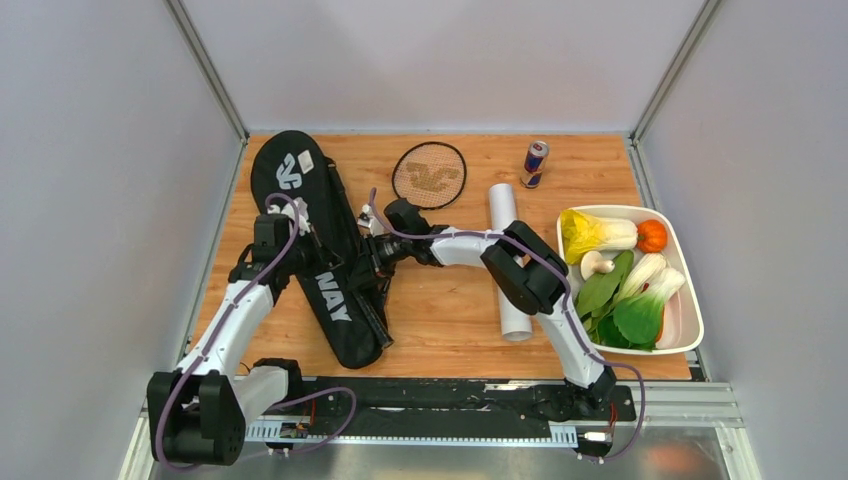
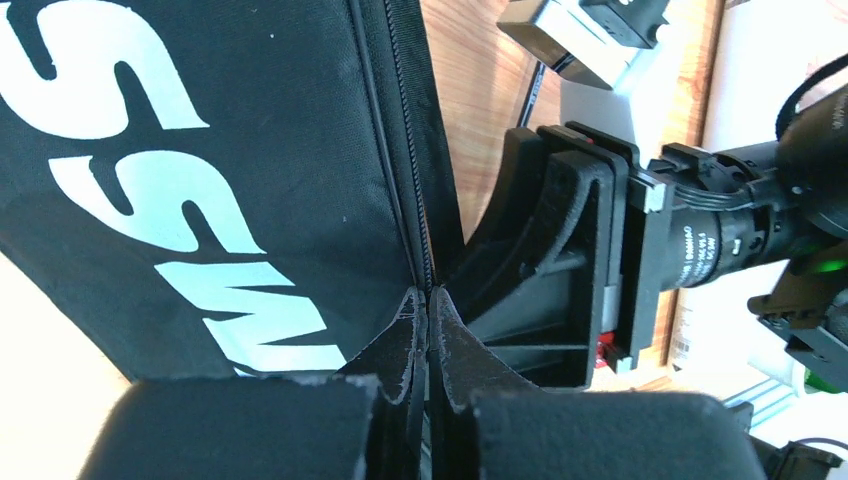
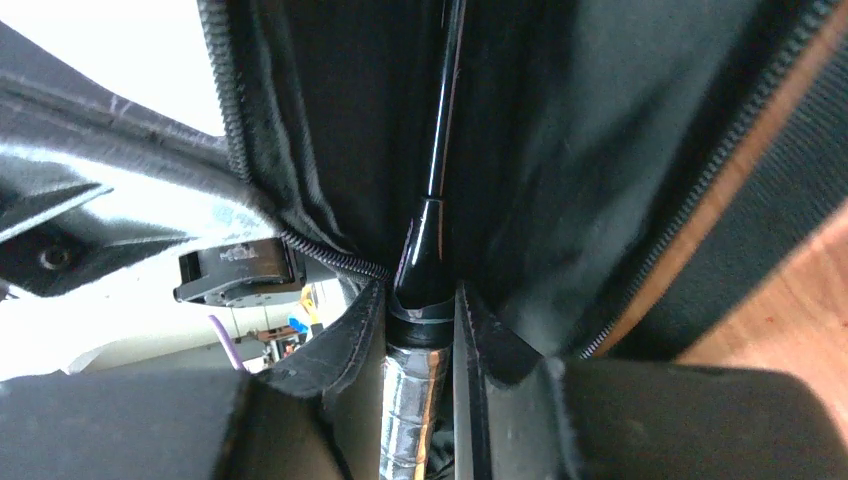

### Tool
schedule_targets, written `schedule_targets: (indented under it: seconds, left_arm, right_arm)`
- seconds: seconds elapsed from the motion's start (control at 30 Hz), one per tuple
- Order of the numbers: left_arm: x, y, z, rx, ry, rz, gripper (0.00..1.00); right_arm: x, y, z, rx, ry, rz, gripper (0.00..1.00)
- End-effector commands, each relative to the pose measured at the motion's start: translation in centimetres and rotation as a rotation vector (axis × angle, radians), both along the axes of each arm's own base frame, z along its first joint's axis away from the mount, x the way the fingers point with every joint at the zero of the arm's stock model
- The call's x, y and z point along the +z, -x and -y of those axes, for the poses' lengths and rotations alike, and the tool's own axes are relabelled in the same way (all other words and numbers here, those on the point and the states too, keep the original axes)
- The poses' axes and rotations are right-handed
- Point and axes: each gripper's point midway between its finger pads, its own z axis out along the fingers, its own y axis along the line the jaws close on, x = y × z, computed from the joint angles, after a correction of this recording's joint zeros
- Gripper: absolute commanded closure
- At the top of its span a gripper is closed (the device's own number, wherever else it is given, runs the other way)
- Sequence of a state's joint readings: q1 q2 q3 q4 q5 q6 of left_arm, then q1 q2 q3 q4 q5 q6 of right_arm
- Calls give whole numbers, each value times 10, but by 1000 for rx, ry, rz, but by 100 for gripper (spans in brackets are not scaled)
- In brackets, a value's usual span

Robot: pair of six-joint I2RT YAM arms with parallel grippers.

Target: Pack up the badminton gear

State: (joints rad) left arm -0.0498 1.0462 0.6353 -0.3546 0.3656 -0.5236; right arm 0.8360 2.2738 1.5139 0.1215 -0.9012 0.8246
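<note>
My bench, boxed in on three sides.
Pale grey wall panels (image 1: 440,60) stand left, behind and right, joined by slim metal corner posts (image 1: 208,70). My tabletop (image 1: 450,310) is warm wood-grain, with a metal rail (image 1: 690,405) along the near edge. The light is soft and even.

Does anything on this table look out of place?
Yes: a small red-and-blue drink can stands at the far edge, and a white plastic tray of vegetables sits on the right. Neither is part of the packing job. Nothing looks spilled.
</note>
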Motion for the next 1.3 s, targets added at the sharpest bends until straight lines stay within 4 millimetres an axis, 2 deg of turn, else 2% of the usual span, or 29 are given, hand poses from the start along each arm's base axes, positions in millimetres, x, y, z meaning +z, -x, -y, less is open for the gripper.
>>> schedule_targets:
  seconds: [0.0,0.27,0.4,0.5,0.6,0.7,0.83,1.03,1.27]
  left_arm:
    - [19,1,14,-12,98,40,100]
    - [14,7,25,-5,195,20,100]
    - [10,8,14,31,127,7,100]
    - [14,5,3,69,72,17,100]
    - [20,2,6,74,97,28,100]
    - [14,5,11,80,144,8,100]
    - [11,5,19,113,238,8,100]
    - [8,6,20,147,282,11,100]
    - [6,4,12,175,233,20,100]
  right_arm:
    - [12,-28,-18,-79,-31,74,100]
    - [1,-46,-31,-141,-26,59,100]
    - [-11,-46,-30,-142,-11,40,100]
    - [-17,-50,-27,-166,0,32,100]
    - [-15,-52,-29,-198,-18,10,100]
    - [-10,-57,-32,-244,-50,-19,100]
    - [-14,-68,-34,-331,-52,-53,100]
    - [-17,-76,-32,-412,-57,-75,100]
    - [-13,-81,-34,-430,-43,-46,86]
